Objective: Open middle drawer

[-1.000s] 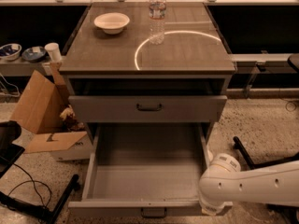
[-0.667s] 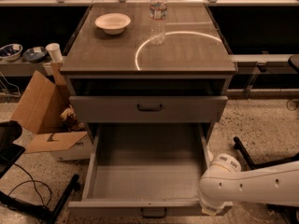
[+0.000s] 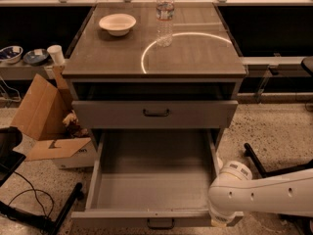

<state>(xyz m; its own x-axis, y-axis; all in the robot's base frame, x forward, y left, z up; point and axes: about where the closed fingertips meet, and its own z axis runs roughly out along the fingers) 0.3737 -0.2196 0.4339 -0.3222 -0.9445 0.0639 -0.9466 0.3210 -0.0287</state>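
Observation:
The middle drawer [image 3: 195,114] is a wide grey front with a small dark loop handle [image 3: 156,112] at its centre. It is pulled far out below the partly open top drawer of the grey cabinet. The open middle drawer [image 3: 151,180] has a plain grey inside and a handle [image 3: 160,223] on its front edge. My white arm [image 3: 274,194] reaches in from the lower right. My gripper [image 3: 226,220] is low at the front right corner of the open middle drawer, to the right of its handle.
A white bowl [image 3: 117,23] and a clear water bottle [image 3: 165,14] stand on the cabinet top [image 3: 195,58]. An open cardboard box [image 3: 46,126] sits on the floor at the left. Dark chair legs [image 3: 254,158] and cables lie on the speckled floor.

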